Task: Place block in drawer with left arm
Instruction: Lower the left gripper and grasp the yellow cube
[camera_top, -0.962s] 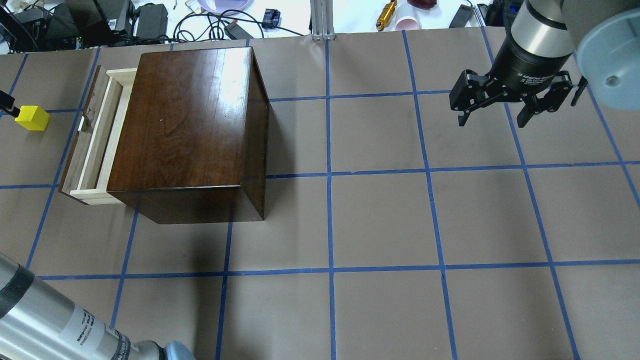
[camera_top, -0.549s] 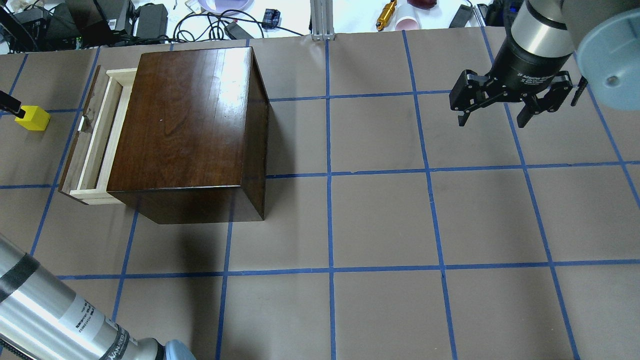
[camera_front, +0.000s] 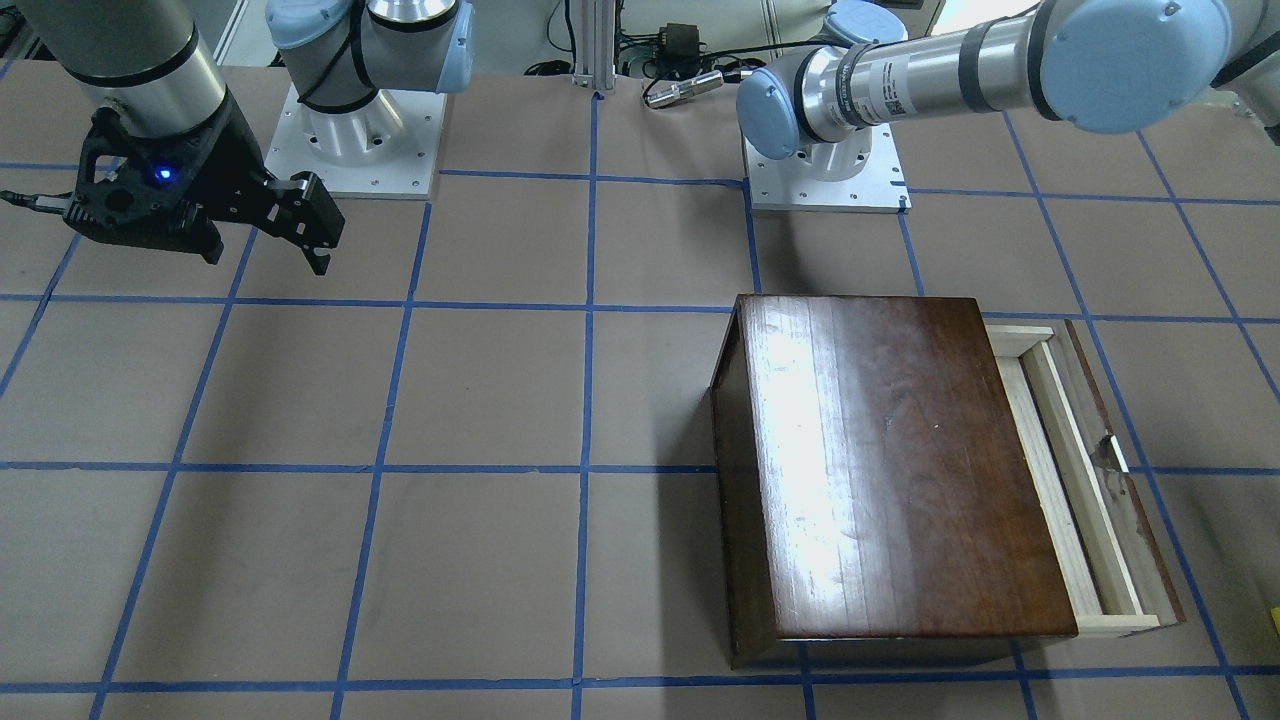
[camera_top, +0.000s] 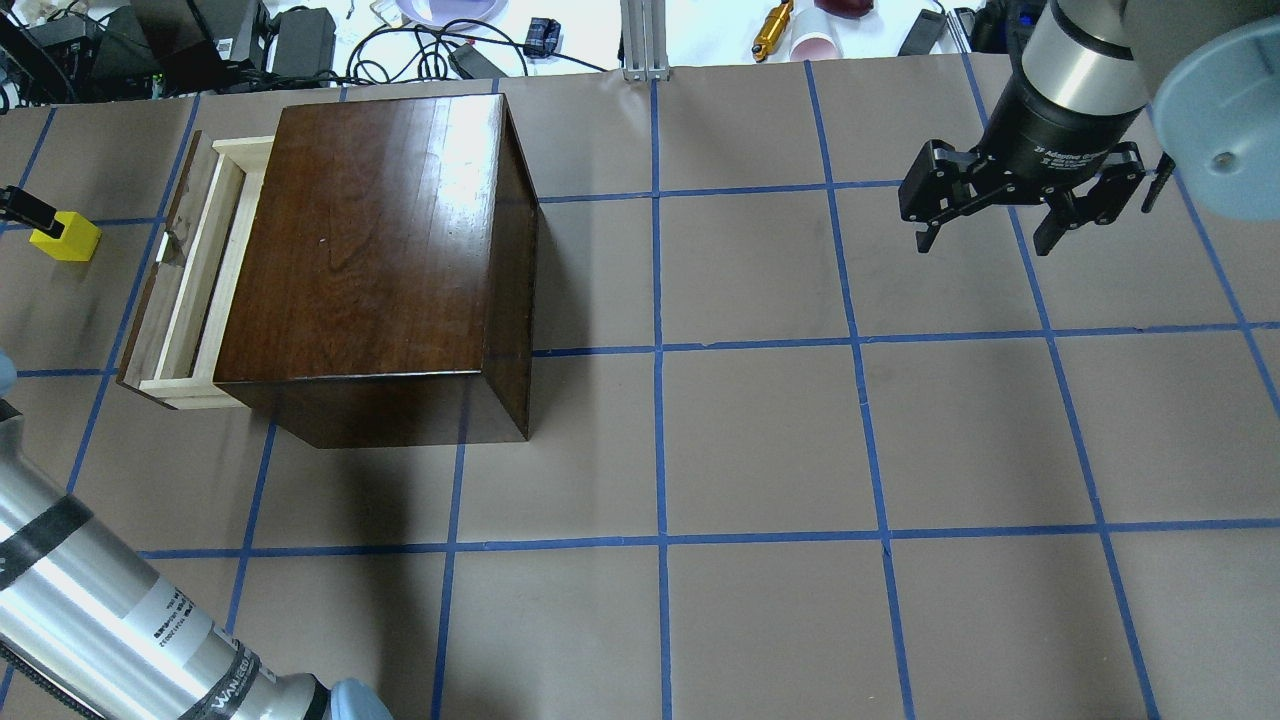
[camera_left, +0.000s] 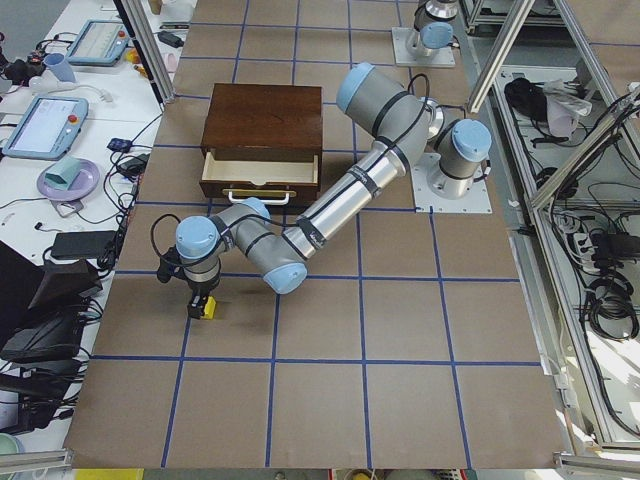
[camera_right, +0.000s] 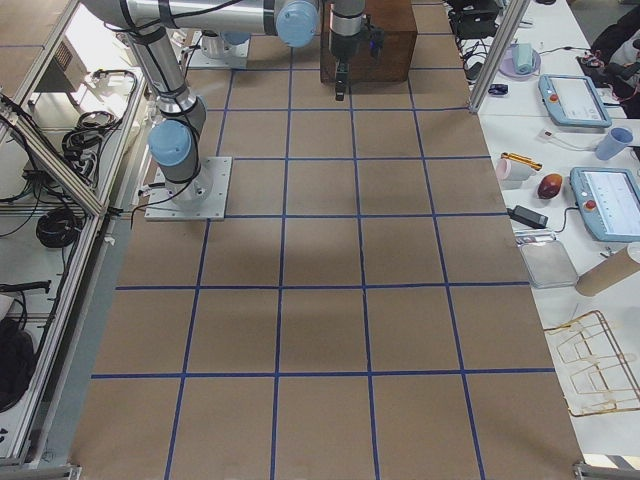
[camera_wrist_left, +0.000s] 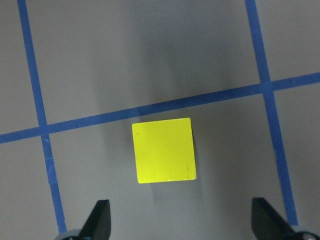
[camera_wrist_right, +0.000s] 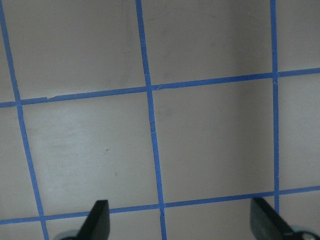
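Block: small, bright yellow, square top face, clean edges, plain matte surface, no markings that I can make out; soft shadow under its lower edge.

Position: flat on the table, brown cover with a blue tape grid; in the left wrist view it sits centre frame, just below a blue tape line; in the overhead view it is at the far left edge, out beyond the front of the drawer and apart from it.

Drawer: pulled partly out of the dark glossy wooden box toward the left of the overhead frame; pale-wood sides, dark front panel, small metal pull; what shows of the inside holds nothing.

Left gripper: jaws spread wide, pointing down over the block; both fingertips at the bottom of the wrist frame, one either side of the block's width, neither touching it; holding nothing.

Left arm: white label with black print on the silver tube; too small to read.

Right gripper: upper right of the overhead frame, jaws wide, nothing between them, above bare table; white lettering on its black body, partly legible as "2F Adaptive"; a blue light glows on it in the front-facing view.
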